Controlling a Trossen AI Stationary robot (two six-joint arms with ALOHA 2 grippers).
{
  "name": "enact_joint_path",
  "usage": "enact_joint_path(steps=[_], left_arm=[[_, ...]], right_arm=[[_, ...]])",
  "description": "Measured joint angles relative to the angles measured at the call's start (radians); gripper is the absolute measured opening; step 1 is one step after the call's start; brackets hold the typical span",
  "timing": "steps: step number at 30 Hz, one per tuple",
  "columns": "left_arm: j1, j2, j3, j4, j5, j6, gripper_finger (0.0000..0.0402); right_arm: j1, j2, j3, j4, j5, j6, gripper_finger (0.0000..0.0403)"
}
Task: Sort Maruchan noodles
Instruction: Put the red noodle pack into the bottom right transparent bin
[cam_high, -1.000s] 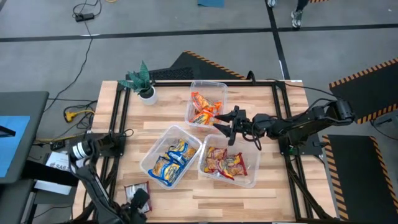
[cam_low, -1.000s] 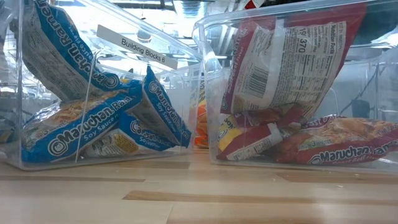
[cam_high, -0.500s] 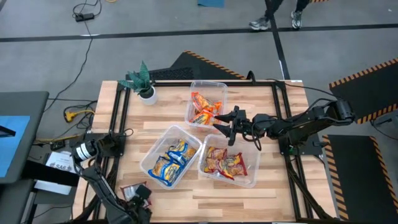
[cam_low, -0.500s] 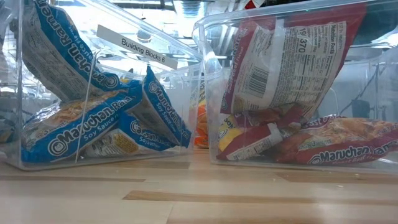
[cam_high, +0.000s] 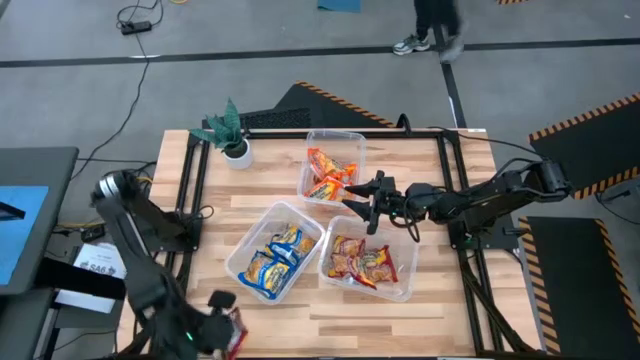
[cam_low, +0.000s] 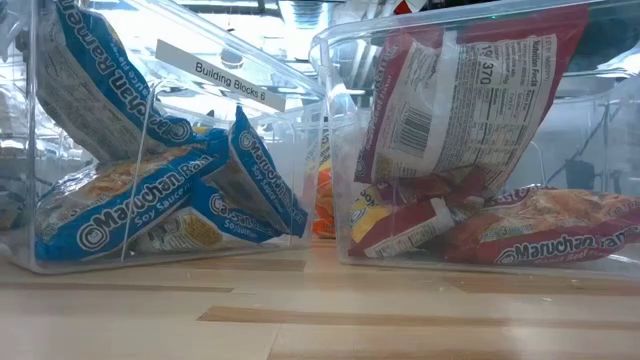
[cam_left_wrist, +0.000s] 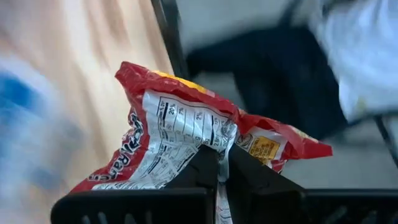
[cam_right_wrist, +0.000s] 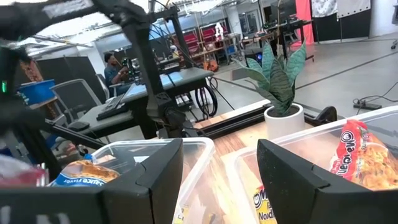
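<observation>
Now red packet (cam_left_wrist: 186, 140) in left pincer (cam_left_wrist: 217, 163)

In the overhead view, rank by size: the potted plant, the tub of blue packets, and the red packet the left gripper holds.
1. Tub of blue packets, largest.
2. Potted plant.
3. Red packet, smallest, though partly hidden by the left gripper at the table's edge.

Pale wooden table (cam_high: 420, 200), planked, smooth and matt, edged with dark metal frame (cam_high: 196, 180). Three clear glossy plastic tubs (cam_high: 347, 143) on that table, walls catching glare. Crinkly, shiny plastic-film red packet (cam_left_wrist: 180, 140) with a silvery printed back, creased between matt black fingers (cam_left_wrist: 199, 177). Similar glossy wrappers, blue packets (cam_low: 160, 190), inside the tubs.
</observation>
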Motion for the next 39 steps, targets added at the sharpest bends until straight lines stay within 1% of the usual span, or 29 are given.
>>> enact_joint_path(steps=[1, 3, 6, 8, 10, 11, 12, 14, 17, 18, 20, 22, 25, 27, 29, 30, 33, 39], left_arm=[[0.008, -0.04, 0.002, 0.009, -0.049, 0.042, 0.0], [0.026, -0.113, 0.01, 0.012, -0.149, 0.179, 0.0], [0.071, -0.205, 0.011, 0.034, -0.293, 0.46, 0.0], [0.123, -0.246, 0.011, 0.063, -0.328, 0.647, 0.0], [0.197, -0.271, 0.01, 0.098, -0.326, 0.799, 0.0], [0.24, -0.28, -0.001, 0.136, -0.307, 0.858, 0.0], [0.289, -0.286, -0.018, 0.18, -0.264, 0.913, 0.0], [0.398, -0.291, -0.065, 0.266, -0.135, 0.988, 0.0], [0.552, -0.29, -0.171, 0.418, 0.065, 1.024, 0.0], [0.599, -0.29, -0.219, 0.491, 0.121, 1.027, 0.0], [0.683, -0.289, -0.334, 0.673, 0.229, 1.028, 0.0], [0.752, -0.288, -0.453, 0.893, 0.318, 1.026, 0.0], [0.823, -0.281, -0.613, 1.278, 0.42, 1.009, 0.0], [0.855, -0.262, -0.691, 1.501, 0.443, 0.995, 0.0], [0.874, -0.221, -0.735, 1.648, 0.455, 0.972, 0.0], [0.879, -0.196, -0.741, 1.691, 0.454, 0.961, 0.0], [0.884, -0.109, -0.719, 1.77, 0.456, 0.945, 0.0], [0.884, 0.09, -0.586, 1.793, 0.456, 0.944, 0.0]], right_arm=[[0.0, 0.0, 0.0, 0.0, 0.0, 0.0, 0.0226], [0.0, 0.0, 0.0, 0.0, 0.0, 0.0, 0.0226], [0.0, 0.0, 0.0, 0.0, 0.0, 0.0, 0.0226], [0.0, 0.0, 0.0, 0.0, 0.0, 0.0, 0.0226], [0.0, 0.0, 0.0, 0.0, 0.0, 0.0, 0.0226], [0.0, 0.0, 0.0, 0.0, 0.0, 0.0, 0.0226], [0.0, 0.0, 0.0, 0.0, 0.0, 0.0, 0.0226], [0.0, 0.0, 0.0, 0.0, 0.0, 0.0, 0.0226], [0.0, 0.0, 0.0, 0.0, 0.0, 0.0, 0.0226], [0.0, 0.0, 0.0, 0.0, 0.0, 0.0, 0.0226], [0.0, 0.0, 0.0, 0.0, 0.0, -0.001, 0.0226], [0.0, 0.0, 0.0, 0.0, 0.0, -0.001, 0.0226], [0.0, 0.0, 0.0, 0.0, 0.0, -0.002, 0.0226], [-0.001, 0.0, 0.0, 0.0, -0.001, -0.002, 0.0226], [-0.002, 0.0, 0.0, 0.001, -0.001, -0.002, 0.0226], [-0.002, 0.0, 0.0, 0.0, 0.0, -0.002, 0.0226], [-0.002, 0.0, 0.0, 0.003, 0.0, -0.002, 0.0226], [-0.002, 0.0, 0.0, 0.008, 0.0, -0.002, 0.0226]])
